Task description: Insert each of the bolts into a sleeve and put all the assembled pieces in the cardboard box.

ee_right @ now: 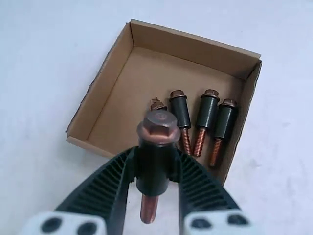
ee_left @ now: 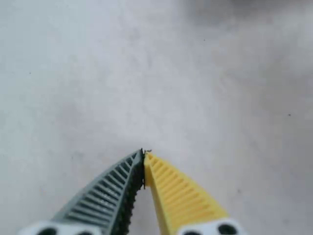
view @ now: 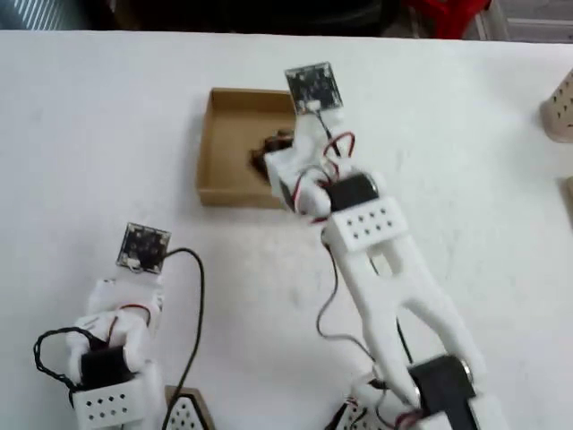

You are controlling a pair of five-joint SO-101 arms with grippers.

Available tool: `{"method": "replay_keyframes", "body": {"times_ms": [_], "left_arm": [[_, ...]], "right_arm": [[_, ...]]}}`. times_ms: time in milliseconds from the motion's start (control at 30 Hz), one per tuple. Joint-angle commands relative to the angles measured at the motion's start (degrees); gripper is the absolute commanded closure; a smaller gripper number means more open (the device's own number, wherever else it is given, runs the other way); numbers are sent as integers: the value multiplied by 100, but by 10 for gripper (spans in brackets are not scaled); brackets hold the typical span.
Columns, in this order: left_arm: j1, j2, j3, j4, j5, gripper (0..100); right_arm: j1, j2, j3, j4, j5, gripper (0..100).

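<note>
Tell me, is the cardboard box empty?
No, several sleeved bolts lie side by side on the floor of the cardboard box.

Coppery metal bolt point(ee_right: 156, 128) in a matt black sleeve point(ee_right: 152, 169); raw brown cardboard box point(ee_right: 190, 49); ribbed plastic hand point(ee_right: 155, 188).

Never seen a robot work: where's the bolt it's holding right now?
In the right wrist view, the sleeved bolt is clamped in the right gripper, held over the cardboard box, close to the assembled pieces lying inside.
</note>
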Motion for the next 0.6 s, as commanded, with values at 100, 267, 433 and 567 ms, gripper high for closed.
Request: {"method": "replay_keyframes", "body": {"times_ms": [100, 267, 433, 567], "left_arm": [[31, -48, -9, 26, -44, 977], [31, -48, -9, 26, -44, 977], [31, -48, -9, 26, -44, 977], [31, -48, -9, 26, -44, 977]], "right_arm": [[382, 1789, -2242, 514, 79, 981], [558, 3248, -3543, 840, 123, 981], [637, 4453, -4730, 1332, 1073, 981], [637, 5200, -5565, 1596, 1240, 981]]}}
